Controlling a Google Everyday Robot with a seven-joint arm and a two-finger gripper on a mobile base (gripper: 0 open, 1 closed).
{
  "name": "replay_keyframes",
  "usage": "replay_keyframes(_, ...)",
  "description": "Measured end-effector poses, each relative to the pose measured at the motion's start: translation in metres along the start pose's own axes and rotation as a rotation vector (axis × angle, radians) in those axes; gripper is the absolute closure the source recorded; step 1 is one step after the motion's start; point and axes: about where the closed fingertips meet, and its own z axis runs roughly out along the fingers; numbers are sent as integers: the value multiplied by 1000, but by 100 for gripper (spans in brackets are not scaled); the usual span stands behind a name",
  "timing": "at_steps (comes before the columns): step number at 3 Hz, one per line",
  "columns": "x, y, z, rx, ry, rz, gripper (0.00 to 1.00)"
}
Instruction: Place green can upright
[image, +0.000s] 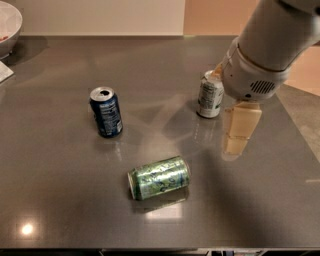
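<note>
- One green can (159, 178) lies on its side on the table (60, 210), in the near middle of the top, well in from the front edge
- Its long axis runs left to right with a slight tilt: the silver end at the left sits a little nearer the camera, the right end a little farther off
- Nothing touches it; a faint reflection of it shows on the glossy dark top just below
- Up and to the left stands a blue can (106, 112), upright, its silver top with the opened mouth showing; it is well apart from the green can
- Up and to the right stands a grey can (210, 96) with a white label, also upright and well apart from the green can; its upper right edge is hidden by the arm
- The gripper (240, 131) hangs just right of the grey can and beyond the right end of the green can, pale beige and pointing down toward the table; it is apart from the green can and has no hold on it
- The gripper is spread fully open, and it does not touch the top
- The arm (272, 47), white and thick, fills the upper right corner, its rounded wrist with a small vent grille right above the gripper
- A white bowl (9, 25) sits at the far left corner of the table, cut off by the edge of the view
</note>
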Motion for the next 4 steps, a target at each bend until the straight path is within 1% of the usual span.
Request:
replay_keyframes(1,-29,14,17,-38,-5,-94,0)
replay_keyframes(2,-55,29,31,-64,-4,-163,0)
replay_keyframes(3,-77,46,45,-93,1,-196,0)
replay_keyframes(4,-90,57,57,-105,12,-190,0)
